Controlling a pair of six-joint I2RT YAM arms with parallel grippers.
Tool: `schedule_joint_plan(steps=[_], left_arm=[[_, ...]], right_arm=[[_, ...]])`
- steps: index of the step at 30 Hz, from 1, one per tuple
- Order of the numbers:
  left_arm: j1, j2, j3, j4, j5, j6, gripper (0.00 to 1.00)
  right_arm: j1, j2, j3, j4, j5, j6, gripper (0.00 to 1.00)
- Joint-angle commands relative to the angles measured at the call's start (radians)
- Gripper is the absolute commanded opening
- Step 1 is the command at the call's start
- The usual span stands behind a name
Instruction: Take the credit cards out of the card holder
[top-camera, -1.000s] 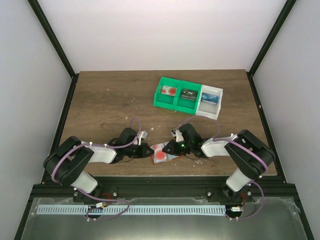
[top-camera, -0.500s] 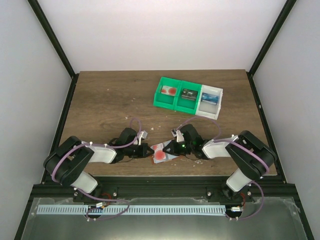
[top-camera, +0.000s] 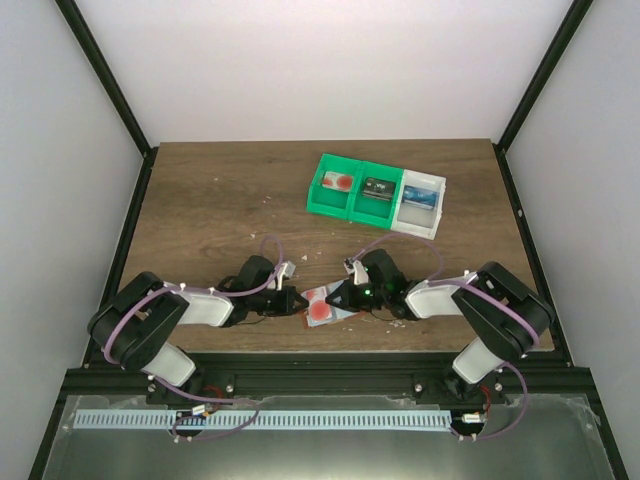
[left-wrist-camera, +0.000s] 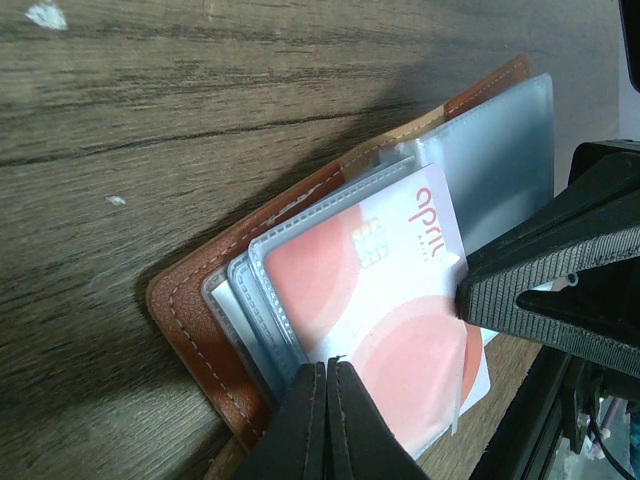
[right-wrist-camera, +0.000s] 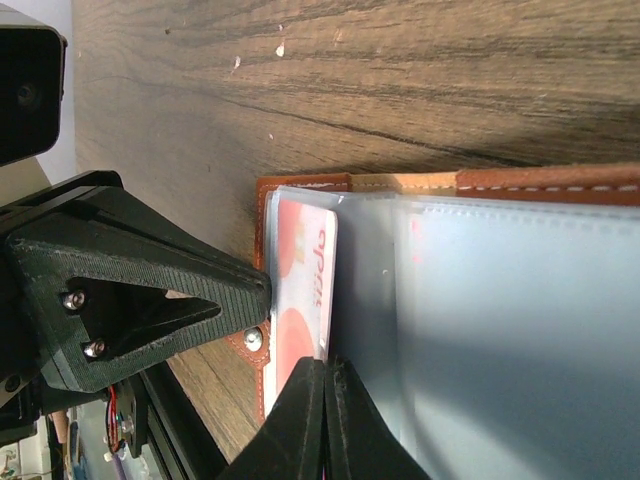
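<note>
The card holder (top-camera: 322, 306) lies open near the table's front edge, brown leather (left-wrist-camera: 200, 320) with pale plastic sleeves (right-wrist-camera: 500, 330). A white credit card with red round marks (left-wrist-camera: 400, 300) sticks partly out of a sleeve. My left gripper (top-camera: 297, 300) (left-wrist-camera: 327, 366) is shut, its tips pinching the sleeve edge at the holder's left side. My right gripper (top-camera: 336, 296) (right-wrist-camera: 325, 366) is shut on the card's (right-wrist-camera: 305, 290) free edge from the right. In each wrist view the other gripper's finger touches the holder.
A green two-part bin (top-camera: 322, 192) holds a red-marked card (top-camera: 338, 182) and a dark card (top-camera: 377, 187). A white bin (top-camera: 436, 210) beside it holds a blue card (top-camera: 423, 196). The front table edge runs just below the holder. Small crumbs dot the wood.
The right gripper's jaws have closed on the card's edge. Both arms and the card holder have barely shifted.
</note>
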Motion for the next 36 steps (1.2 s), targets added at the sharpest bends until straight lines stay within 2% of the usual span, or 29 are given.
schedule_joint_plan(steps=[1,6,10,15,21,24,27,36], left_arm=[[-0.003,0.02,-0.017,-0.014,-0.02,0.025,0.0],[-0.002,0.018,-0.016,-0.016,-0.02,0.027,0.0],[-0.001,0.018,-0.018,-0.016,-0.023,0.027,0.0],[-0.003,0.017,-0.02,-0.016,-0.023,0.028,0.0],[-0.002,0.017,-0.021,-0.015,-0.025,0.028,0.0],[0.0,0.024,-0.018,-0.017,-0.024,0.032,0.0],[0.0,0.024,-0.016,-0.015,-0.023,0.032,0.0],[0.001,0.032,-0.014,-0.014,-0.02,0.034,0.0]], right_arm=[[0.001,-0.016,-0.023,0.001,0.008,0.006,0.01],[-0.006,-0.018,-0.04,0.03,-0.021,0.017,0.05],[-0.012,-0.021,-0.057,0.061,-0.038,0.026,0.01],[-0.02,-0.02,-0.067,0.079,-0.053,0.038,0.04],[-0.03,-0.021,-0.086,0.121,-0.079,0.055,0.0],[-0.038,-0.022,-0.094,0.124,-0.082,0.064,0.06],[-0.042,-0.03,-0.102,0.135,-0.091,0.063,0.01],[-0.052,-0.053,-0.11,0.13,-0.081,0.065,0.01]])
